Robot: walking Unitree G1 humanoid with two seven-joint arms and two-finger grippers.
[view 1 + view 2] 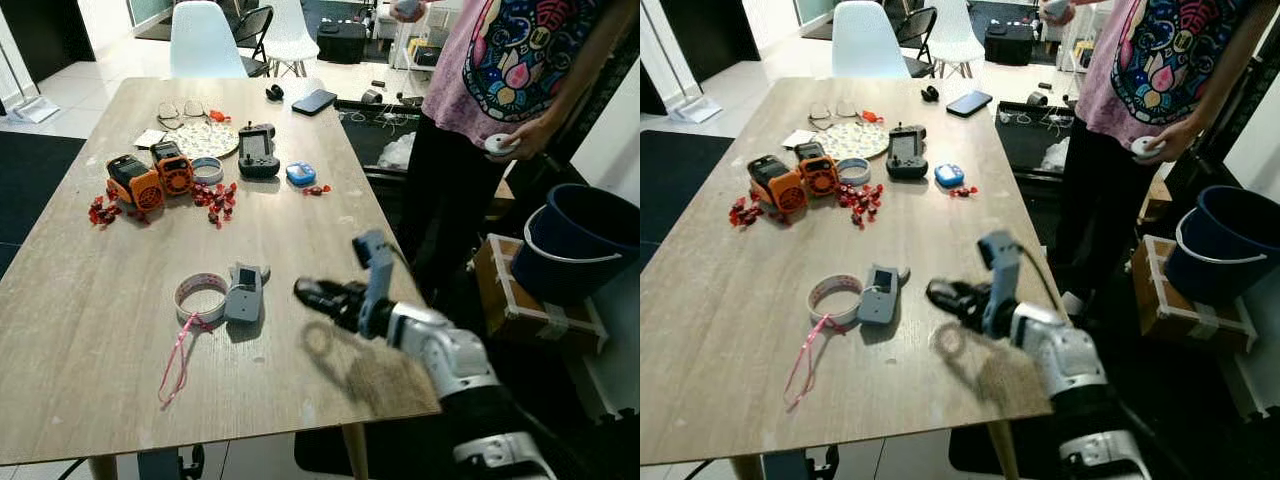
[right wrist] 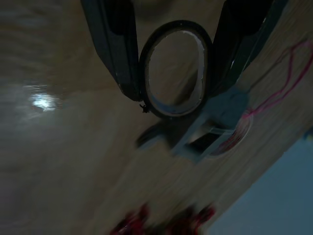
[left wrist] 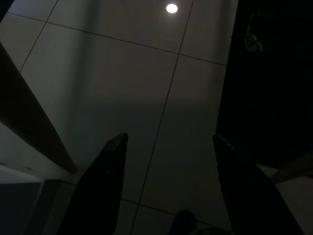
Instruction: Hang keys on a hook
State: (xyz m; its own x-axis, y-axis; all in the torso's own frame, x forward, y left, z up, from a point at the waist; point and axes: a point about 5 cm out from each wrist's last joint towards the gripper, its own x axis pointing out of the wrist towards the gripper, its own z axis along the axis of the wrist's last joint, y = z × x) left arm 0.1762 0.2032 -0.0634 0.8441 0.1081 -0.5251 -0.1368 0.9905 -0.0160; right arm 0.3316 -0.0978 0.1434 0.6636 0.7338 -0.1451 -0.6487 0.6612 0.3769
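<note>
Showing table (image 1: 90,330) across frame; right gripper (image 2: 171,63) lower centre, clenched on a dark ring (image 2: 174,68); left gripper (image 3: 166,186) idle, fingers spread. Grey gadget beside pink-corded tape roll, lower left, ungrasped. Risk: hanging wrong item.

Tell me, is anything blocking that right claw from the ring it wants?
Nothing visible does: the ring sits between the right gripper fingers, held above the table. A grey gadget and tape roll lie ahead. The left gripper hangs idle.
</note>
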